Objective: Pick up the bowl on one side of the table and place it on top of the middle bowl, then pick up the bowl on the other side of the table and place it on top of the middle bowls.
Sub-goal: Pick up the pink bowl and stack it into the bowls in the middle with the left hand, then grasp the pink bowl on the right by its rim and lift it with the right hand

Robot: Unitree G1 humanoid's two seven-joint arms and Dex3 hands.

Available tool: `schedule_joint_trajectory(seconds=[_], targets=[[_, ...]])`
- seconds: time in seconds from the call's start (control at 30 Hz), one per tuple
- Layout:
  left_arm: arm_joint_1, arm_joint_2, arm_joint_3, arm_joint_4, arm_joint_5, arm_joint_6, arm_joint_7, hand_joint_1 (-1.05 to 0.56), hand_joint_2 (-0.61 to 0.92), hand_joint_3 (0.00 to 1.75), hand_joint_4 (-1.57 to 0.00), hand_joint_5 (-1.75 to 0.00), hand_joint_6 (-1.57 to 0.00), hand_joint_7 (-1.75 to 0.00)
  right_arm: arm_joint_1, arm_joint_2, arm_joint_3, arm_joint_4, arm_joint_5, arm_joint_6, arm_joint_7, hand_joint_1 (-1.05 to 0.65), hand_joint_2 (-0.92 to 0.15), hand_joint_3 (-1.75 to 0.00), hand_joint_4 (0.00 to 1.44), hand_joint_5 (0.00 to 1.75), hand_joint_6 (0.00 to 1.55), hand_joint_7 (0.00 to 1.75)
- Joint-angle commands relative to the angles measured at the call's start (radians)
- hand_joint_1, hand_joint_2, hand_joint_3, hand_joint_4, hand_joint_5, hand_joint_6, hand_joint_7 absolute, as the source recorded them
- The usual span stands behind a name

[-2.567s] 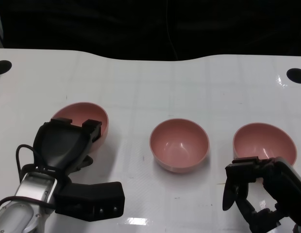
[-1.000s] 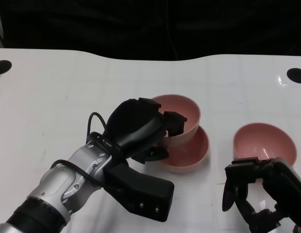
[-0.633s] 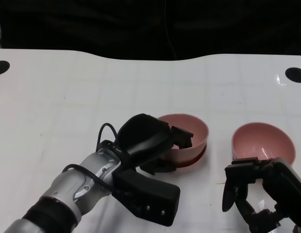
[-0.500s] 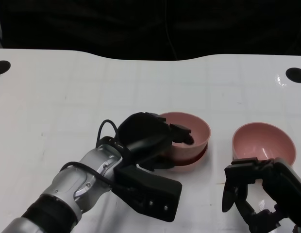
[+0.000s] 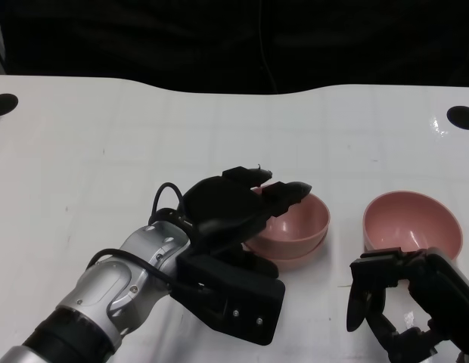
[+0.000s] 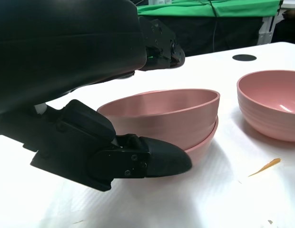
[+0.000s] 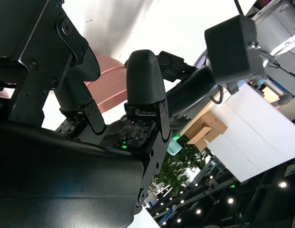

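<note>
Two pink bowls are nested at the table's middle: the top bowl (image 5: 296, 218) (image 6: 166, 114) sits inside the lower bowl (image 5: 299, 254) (image 6: 203, 146). My left hand (image 5: 234, 208) (image 6: 66, 47) is at their left side, fingers spread over the near rim and thumb low beside the stack. The left wrist view shows gaps between fingers and bowl, so it holds nothing. A third pink bowl (image 5: 412, 219) (image 6: 271, 104) stands alone at the right. My right hand (image 5: 405, 302) (image 7: 138, 118) hangs just in front of that bowl, fingers apart and empty.
The white table (image 5: 144, 128) has a black round hole near each far corner (image 5: 4, 103) (image 5: 461, 116). Its far edge meets a dark backdrop. A small orange scrap (image 6: 264, 166) lies on the table between the stack and the right bowl.
My left hand carried the left bowl across to the middle bowl, lowered it in, and then spread its fingers off the rim. The right hand and right bowl have not moved.
</note>
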Motion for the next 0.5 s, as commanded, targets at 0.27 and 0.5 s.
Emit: schedule_joint_trajectory(seconds=[0.27, 0.5], targets=[[0.079, 0.093, 0.077, -0.156, -0.048, 0.019, -0.054, -0.96, 0.92, 0.49, 0.00, 0.00, -0.01, -0.01, -0.008, -0.008, -0.004, 0.001, 0.013, -0.013, 0.001, 0.33, -0.05, -1.70, 1.01, 1.70, 0.97, 1.30], [0.223, 0.186, 0.190, -0.387, -0.113, 0.015, -0.084, -0.92, 0.92, 0.42, 0.00, 0.00, -0.02, -0.01, -0.006, -0.008, -0.009, -0.004, 0.002, -0.007, -0.002, 0.30, -0.04, -1.71, 1.00, 1.73, 0.97, 1.29]])
